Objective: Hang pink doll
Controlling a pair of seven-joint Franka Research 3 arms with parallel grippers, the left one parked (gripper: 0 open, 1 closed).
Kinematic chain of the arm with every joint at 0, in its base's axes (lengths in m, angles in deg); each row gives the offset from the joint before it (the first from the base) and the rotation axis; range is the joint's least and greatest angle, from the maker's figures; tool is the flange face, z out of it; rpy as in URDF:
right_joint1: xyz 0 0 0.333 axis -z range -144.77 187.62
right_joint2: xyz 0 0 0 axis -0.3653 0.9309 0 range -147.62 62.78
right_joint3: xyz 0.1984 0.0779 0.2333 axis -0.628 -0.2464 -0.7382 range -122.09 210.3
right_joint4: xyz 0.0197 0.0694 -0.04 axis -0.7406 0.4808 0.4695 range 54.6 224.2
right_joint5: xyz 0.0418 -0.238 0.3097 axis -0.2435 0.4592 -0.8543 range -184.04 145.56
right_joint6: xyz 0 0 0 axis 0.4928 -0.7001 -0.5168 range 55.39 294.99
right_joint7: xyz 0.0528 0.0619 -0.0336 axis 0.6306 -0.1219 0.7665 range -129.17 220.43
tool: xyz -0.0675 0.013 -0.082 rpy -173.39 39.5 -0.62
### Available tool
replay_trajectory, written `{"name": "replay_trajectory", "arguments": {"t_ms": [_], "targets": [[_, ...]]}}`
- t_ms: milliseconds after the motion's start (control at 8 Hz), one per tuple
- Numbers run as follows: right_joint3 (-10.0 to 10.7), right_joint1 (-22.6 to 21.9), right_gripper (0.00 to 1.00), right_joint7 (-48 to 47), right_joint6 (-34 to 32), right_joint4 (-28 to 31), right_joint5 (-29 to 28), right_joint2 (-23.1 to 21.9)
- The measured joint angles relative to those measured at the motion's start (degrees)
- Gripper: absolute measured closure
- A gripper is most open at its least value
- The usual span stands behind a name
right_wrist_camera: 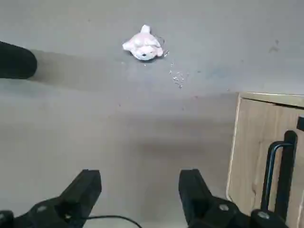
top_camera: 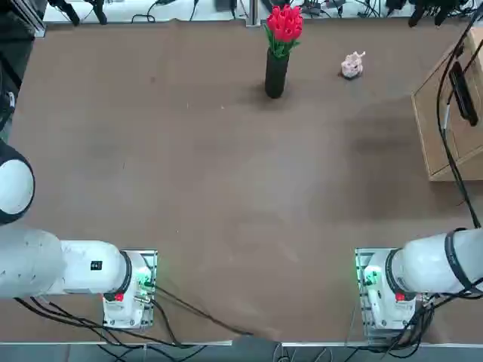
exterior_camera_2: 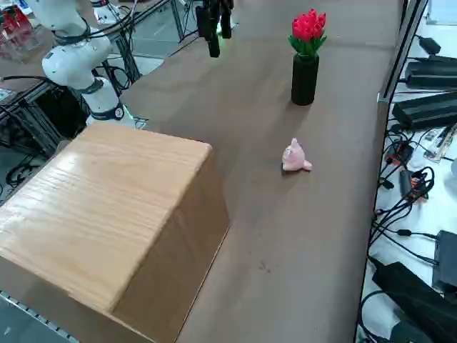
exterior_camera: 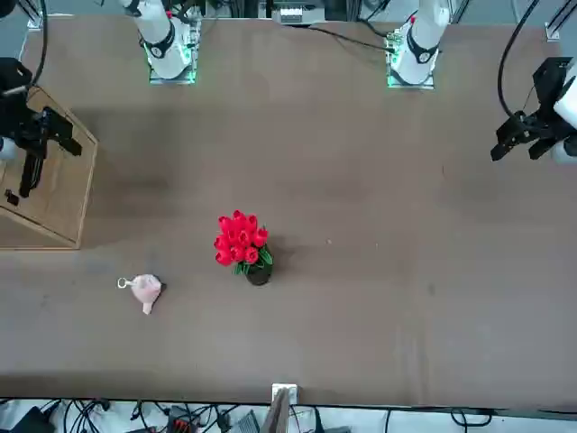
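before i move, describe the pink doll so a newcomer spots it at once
Find the wooden box, then the black vase of red tulips. On the table between them lies the pink doll, tiny, pale and lumpy, the only soft toy there.

smooth pale wood cabinet [exterior_camera_2: 107,214], matt brown tabletop [top_camera: 204,188], glossy black handle [right_wrist_camera: 283,173]

1. Black vase [right_wrist_camera: 16,61]: cut off in the wrist view.
2. Wooden cabinet [top_camera: 432,113]: cut off by the top view's right edge.
3. Right pincer [right_wrist_camera: 140,178]: base cut off in the wrist view.
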Motion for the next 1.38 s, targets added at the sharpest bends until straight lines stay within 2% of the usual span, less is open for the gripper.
{"name": "replay_trajectory", "arguments": {"t_ms": [375, 500, 750, 1000, 1125, 1375], "targets": [[-0.07, -0.01, 0.0, 0.08, -0.35, 0.02, 0.01, 0.84], [-0.03, 0.06, 0.0, 0.07, -2.35, 0.07, 0.04, 1.3], [0.57, 1.1, 0.0, -0.07, -10.43, 0.25, 0.09, 3.2], [1.17, 2.83, 0.0, -2.86, -15.04, 0.46, 0.09, 6.66], [1.15, 2.95, 0.0, -8.82, -14.52, 0.53, 0.03, 9.08], [0.37, 2.17, 0.0, -26.95, -8.29, 0.67, -0.14, 14.35]]}}
